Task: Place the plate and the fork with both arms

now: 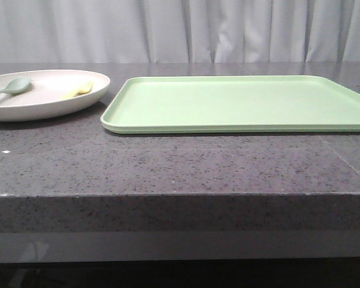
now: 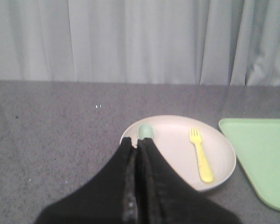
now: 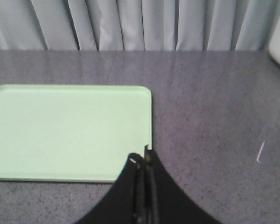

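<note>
The pale pinkish-cream plate (image 1: 45,108) sits on the table at the far left, just left of the tray; it also shows in the left wrist view (image 2: 224,158). The small yellow fork (image 1: 78,90) lies in it, tines toward the curtain, and shows clearly in the left wrist view (image 2: 200,155). My left gripper (image 2: 138,141) is shut and empty, above the plate's near rim, its tips in front of the spoon. My right gripper (image 3: 143,156) is shut and empty, over the tray's near right corner. Neither gripper shows in the front view.
A grey-green spoon (image 1: 11,87) lies in the plate's left part, its bowl showing past my left fingers (image 2: 145,130). A flat light-green tray (image 1: 240,103) fills the table's middle and right (image 3: 70,130). The table's front edge (image 1: 180,193) runs across. A curtain hangs behind.
</note>
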